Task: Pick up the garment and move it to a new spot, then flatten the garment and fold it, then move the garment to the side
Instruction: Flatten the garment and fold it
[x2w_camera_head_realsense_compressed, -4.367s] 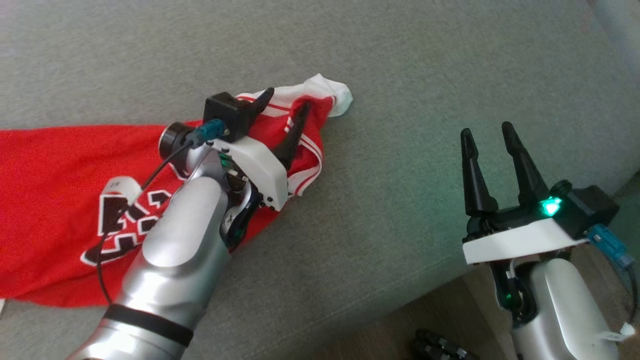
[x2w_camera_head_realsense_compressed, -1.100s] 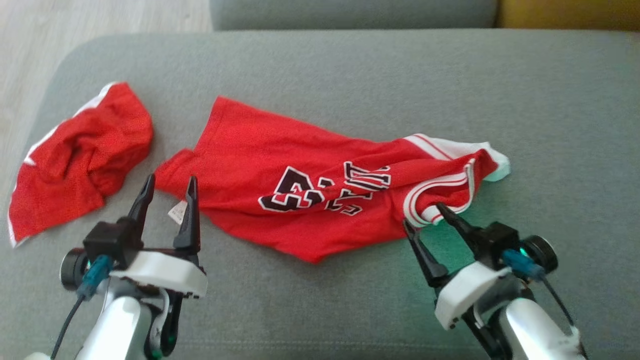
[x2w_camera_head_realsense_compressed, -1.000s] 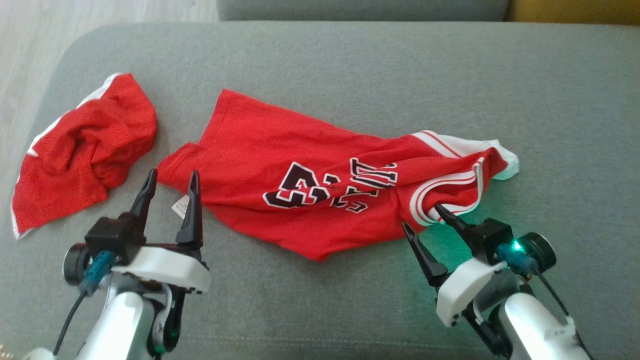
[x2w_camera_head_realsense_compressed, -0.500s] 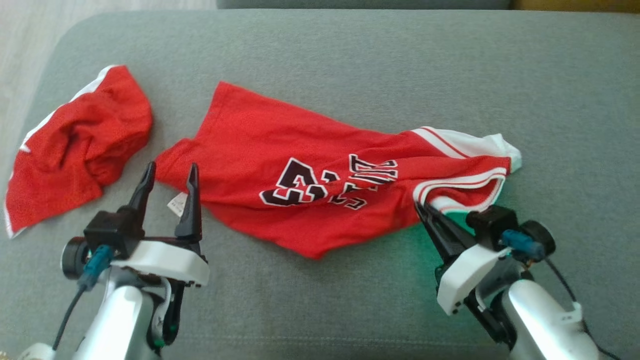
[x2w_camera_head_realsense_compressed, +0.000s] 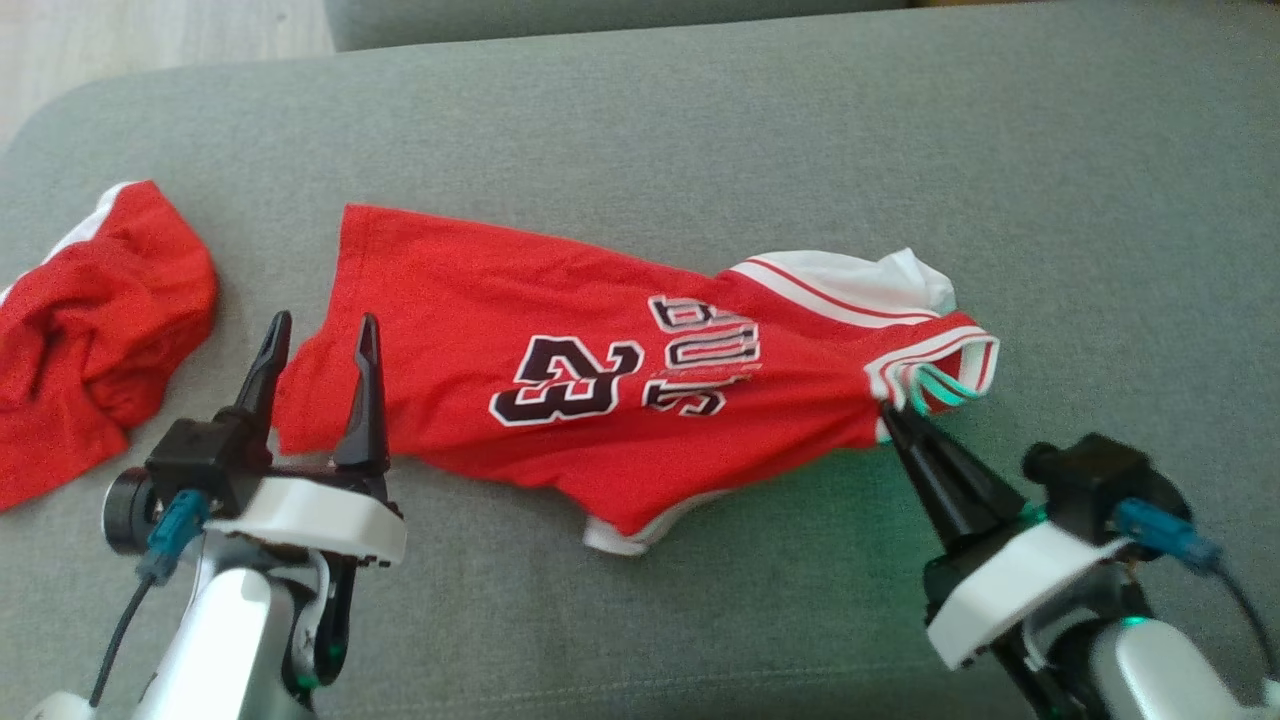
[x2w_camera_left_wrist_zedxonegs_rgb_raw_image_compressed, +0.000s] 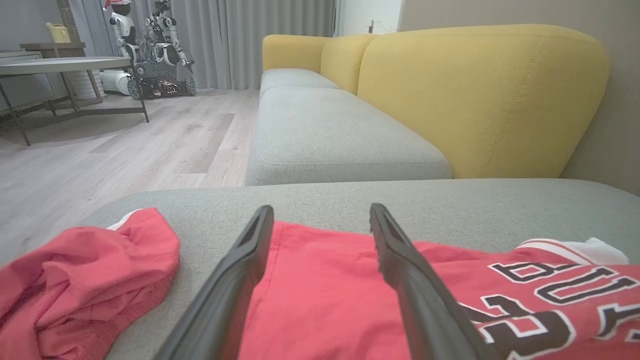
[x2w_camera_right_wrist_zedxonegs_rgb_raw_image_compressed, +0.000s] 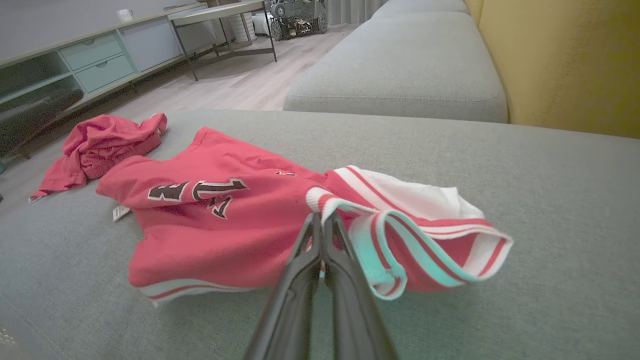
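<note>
The garment (x2w_camera_head_realsense_compressed: 600, 330) is a red jersey with a black "23" and white striped trim, lying stretched across the grey sofa cushion (x2w_camera_head_realsense_compressed: 700, 130). My right gripper (x2w_camera_head_realsense_compressed: 890, 415) is shut on the striped trim at the jersey's right end, and in the right wrist view the trim (x2w_camera_right_wrist_zedxonegs_rgb_raw_image_compressed: 380, 235) bunches up just past the closed fingertips of that gripper (x2w_camera_right_wrist_zedxonegs_rgb_raw_image_compressed: 320, 217). My left gripper (x2w_camera_head_realsense_compressed: 320, 325) stands open at the jersey's left hem. In the left wrist view that gripper (x2w_camera_left_wrist_zedxonegs_rgb_raw_image_compressed: 320, 210) has red cloth (x2w_camera_left_wrist_zedxonegs_rgb_raw_image_compressed: 325, 300) under the gap between its fingers and nothing pinched.
A second crumpled red garment (x2w_camera_head_realsense_compressed: 90, 320) lies at the cushion's left end, close to my left gripper. Beyond are another grey seat (x2w_camera_left_wrist_zedxonegs_rgb_raw_image_compressed: 330, 135), a yellow backrest (x2w_camera_left_wrist_zedxonegs_rgb_raw_image_compressed: 480, 95), wooden floor (x2w_camera_left_wrist_zedxonegs_rgb_raw_image_compressed: 125, 150) and a table (x2w_camera_left_wrist_zedxonegs_rgb_raw_image_compressed: 60, 65).
My right gripper has shut on the jersey's striped trim and drawn it rightward, stretching the jersey flatter. The left gripper stays open. The head camera has shifted.
</note>
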